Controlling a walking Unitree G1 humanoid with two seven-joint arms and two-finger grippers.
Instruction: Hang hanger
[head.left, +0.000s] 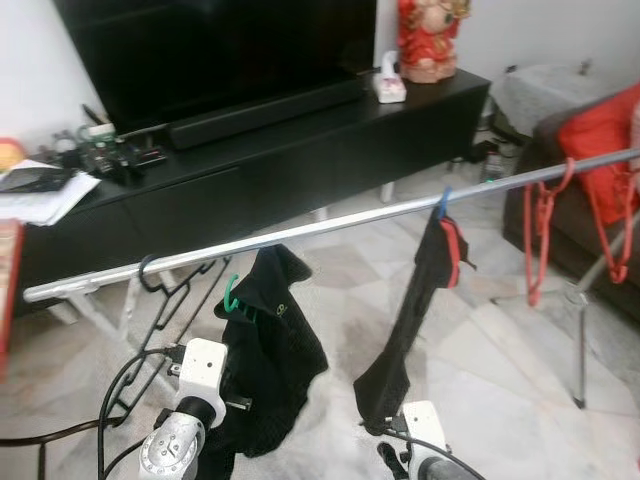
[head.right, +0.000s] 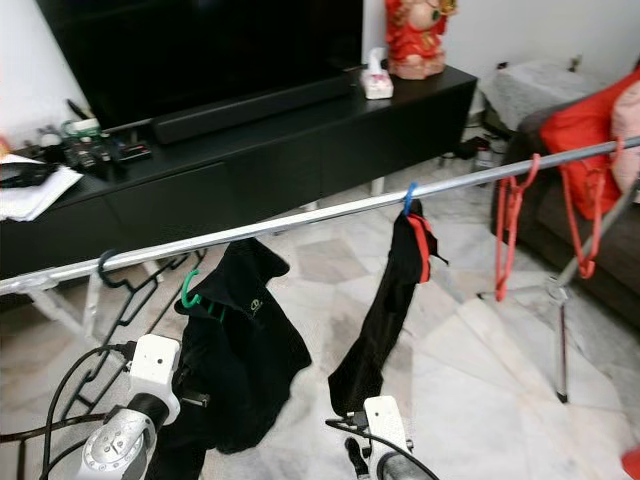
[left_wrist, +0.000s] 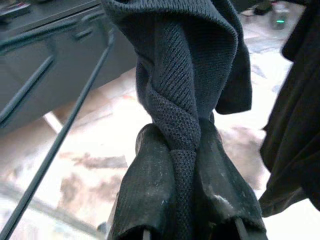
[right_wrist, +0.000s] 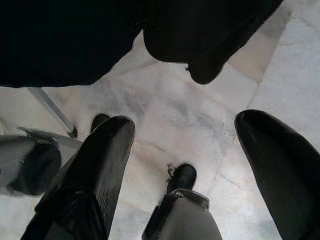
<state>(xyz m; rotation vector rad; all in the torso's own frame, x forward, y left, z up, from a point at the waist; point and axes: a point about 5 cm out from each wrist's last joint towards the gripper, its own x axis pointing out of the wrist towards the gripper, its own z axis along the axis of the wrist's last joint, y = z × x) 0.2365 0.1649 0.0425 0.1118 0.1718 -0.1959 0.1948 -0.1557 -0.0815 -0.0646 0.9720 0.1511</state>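
Left gripper (left_wrist: 186, 192) jaws pinch the black garment (head.left: 272, 350) in the wrist view; right gripper (right_wrist: 192, 165) jaws gape over floor.

I see a smooth, shiny metal rail (head.left: 330, 225), a ribbed black knit garment (left_wrist: 185, 85) pinched by my left gripper's matt rubbery fingers (left_wrist: 150, 200), a green plastic hanger (head.left: 232, 297), and a glossy marble floor (head.left: 500, 340).
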